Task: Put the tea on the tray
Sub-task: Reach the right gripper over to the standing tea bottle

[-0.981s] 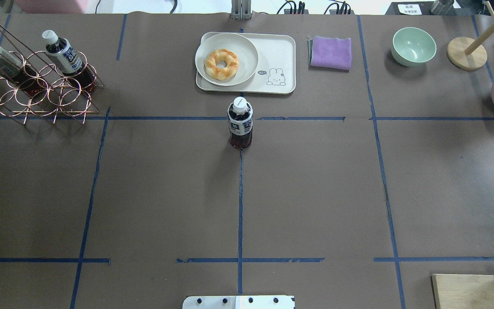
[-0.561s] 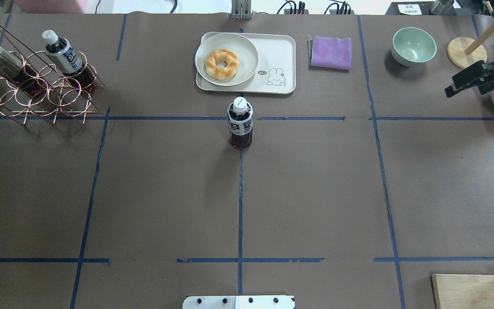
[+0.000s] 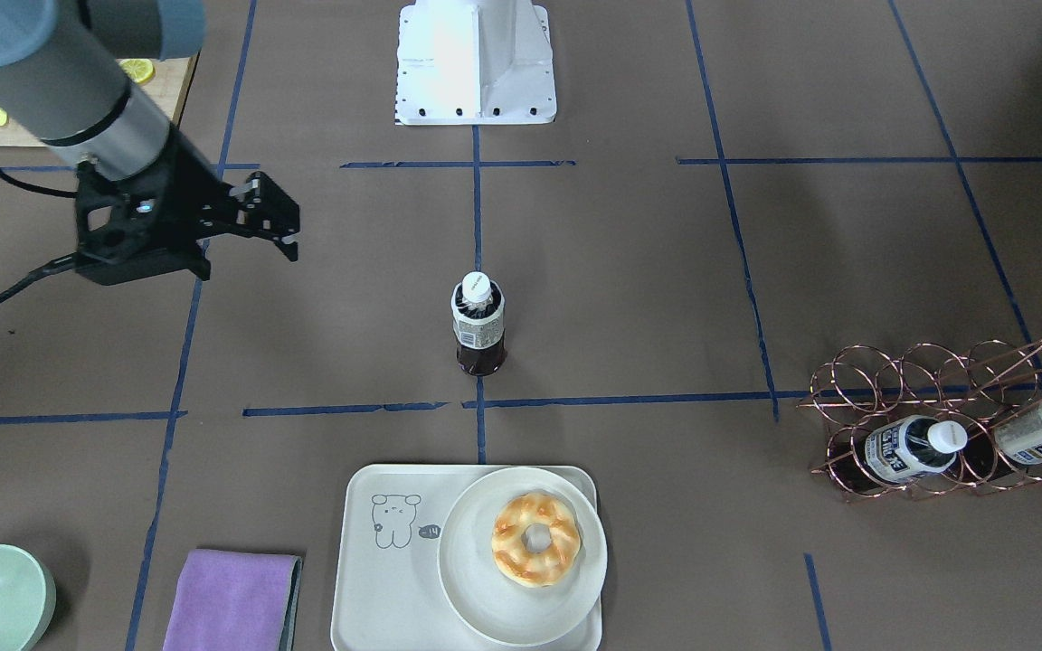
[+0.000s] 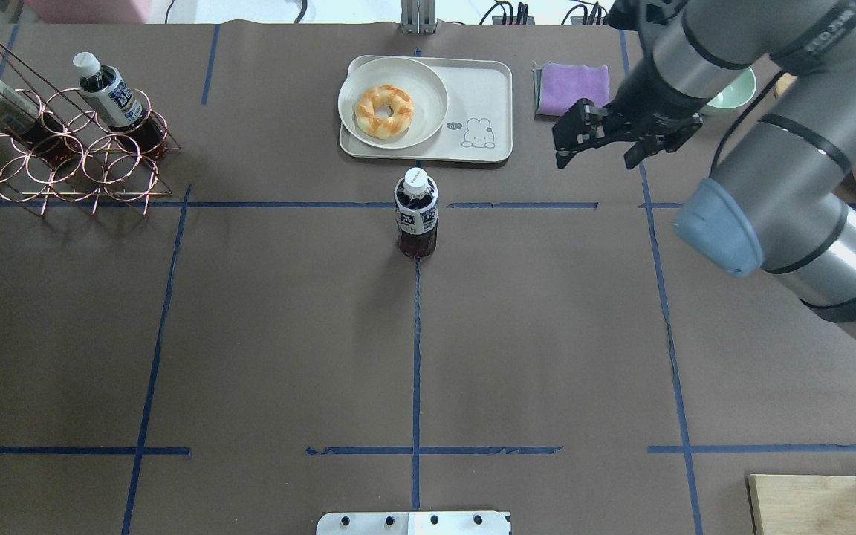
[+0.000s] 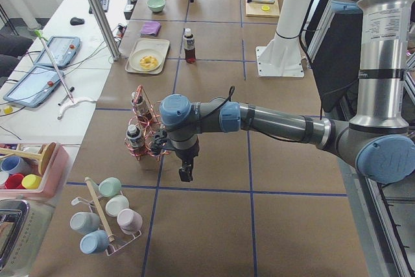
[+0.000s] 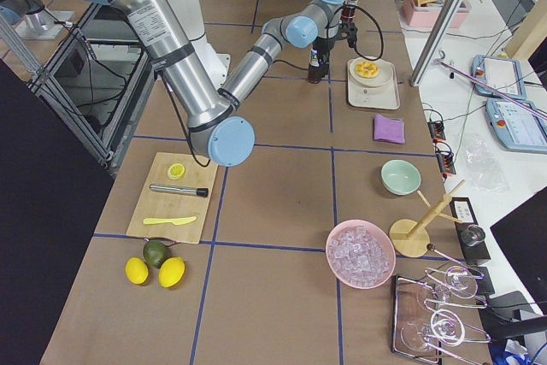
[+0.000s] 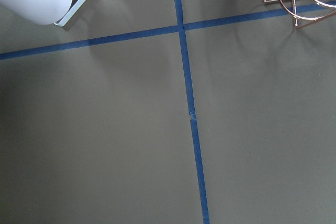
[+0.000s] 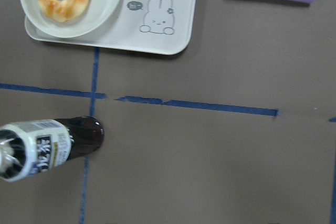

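Observation:
The tea is a small bottle of dark tea with a white cap. It stands upright on the table, just in front of the tray; it also shows in the front view and the right wrist view. The cream tray has a bare half with the animal drawing. My right gripper is open and empty. It hovers to the right of the bottle, beside the tray's right end. My left gripper shows only in the exterior left view, near the wire rack; it is open.
A round plate with a doughnut fills the tray's left half. A purple cloth lies behind the right gripper. A copper wire rack with two more bottles stands far left. A cutting board is at the near right corner.
My right arm has swung in from the right edge and moved left, to the spot beside the tray. The bottle and tray have not moved.

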Robot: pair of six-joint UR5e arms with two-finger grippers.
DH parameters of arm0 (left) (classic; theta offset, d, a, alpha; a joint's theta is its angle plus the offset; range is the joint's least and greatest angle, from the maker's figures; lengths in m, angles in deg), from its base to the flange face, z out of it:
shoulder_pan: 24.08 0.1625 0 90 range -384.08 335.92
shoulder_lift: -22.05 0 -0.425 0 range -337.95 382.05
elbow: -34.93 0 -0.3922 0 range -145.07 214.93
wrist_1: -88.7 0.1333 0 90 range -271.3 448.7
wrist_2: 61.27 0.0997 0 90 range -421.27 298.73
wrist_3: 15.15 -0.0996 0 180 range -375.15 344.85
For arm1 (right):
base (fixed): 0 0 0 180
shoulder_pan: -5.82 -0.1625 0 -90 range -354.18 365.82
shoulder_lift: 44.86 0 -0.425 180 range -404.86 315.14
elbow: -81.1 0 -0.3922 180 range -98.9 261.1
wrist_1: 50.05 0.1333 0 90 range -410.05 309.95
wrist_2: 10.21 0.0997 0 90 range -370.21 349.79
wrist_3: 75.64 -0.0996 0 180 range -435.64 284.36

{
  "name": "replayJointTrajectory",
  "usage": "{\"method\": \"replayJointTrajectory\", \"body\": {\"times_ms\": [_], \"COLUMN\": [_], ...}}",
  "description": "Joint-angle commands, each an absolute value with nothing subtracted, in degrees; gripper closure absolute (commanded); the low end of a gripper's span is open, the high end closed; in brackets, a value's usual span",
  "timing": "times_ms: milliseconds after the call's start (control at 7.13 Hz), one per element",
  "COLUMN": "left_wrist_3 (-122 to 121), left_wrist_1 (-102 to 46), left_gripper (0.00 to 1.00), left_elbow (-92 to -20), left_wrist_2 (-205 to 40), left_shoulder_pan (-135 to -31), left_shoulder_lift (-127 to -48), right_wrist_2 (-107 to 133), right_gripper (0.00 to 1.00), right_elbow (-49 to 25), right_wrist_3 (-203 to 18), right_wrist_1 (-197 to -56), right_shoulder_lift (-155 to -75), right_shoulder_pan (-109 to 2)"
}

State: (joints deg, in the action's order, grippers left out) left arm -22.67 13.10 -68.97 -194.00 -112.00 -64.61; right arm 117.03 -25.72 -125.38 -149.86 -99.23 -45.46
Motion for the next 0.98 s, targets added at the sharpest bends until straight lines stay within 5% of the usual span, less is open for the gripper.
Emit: {"method": "replayJointTrajectory", "body": {"times_ms": [0, 280, 841], "left_wrist_3": [-21.8, -21.7, -21.7], "left_wrist_1": [13.0, 13.0, 13.0], "left_gripper": [0.0, 0.0, 0.0], "left_elbow": [-69.0, -68.9, -68.9], "left_wrist_2": [-194.5, -194.5, -194.5], "left_shoulder_pan": [-112.0, -112.0, -112.0], "left_shoulder_lift": [-64.6, -64.6, -64.6], "right_wrist_2": [110.8, 106.3, 101.2], "right_gripper": [0.01, 0.07, 0.21], "right_elbow": [-17.9, -9.0, -8.0], "right_wrist_3": [-132.0, -133.4, -133.4], "right_wrist_1": [-154.5, -154.3, -154.3], "right_shoulder_lift": [-86.1, -78.5, -78.1], "right_shoulder_pan": [-39.8, -36.7, -33.0]}}
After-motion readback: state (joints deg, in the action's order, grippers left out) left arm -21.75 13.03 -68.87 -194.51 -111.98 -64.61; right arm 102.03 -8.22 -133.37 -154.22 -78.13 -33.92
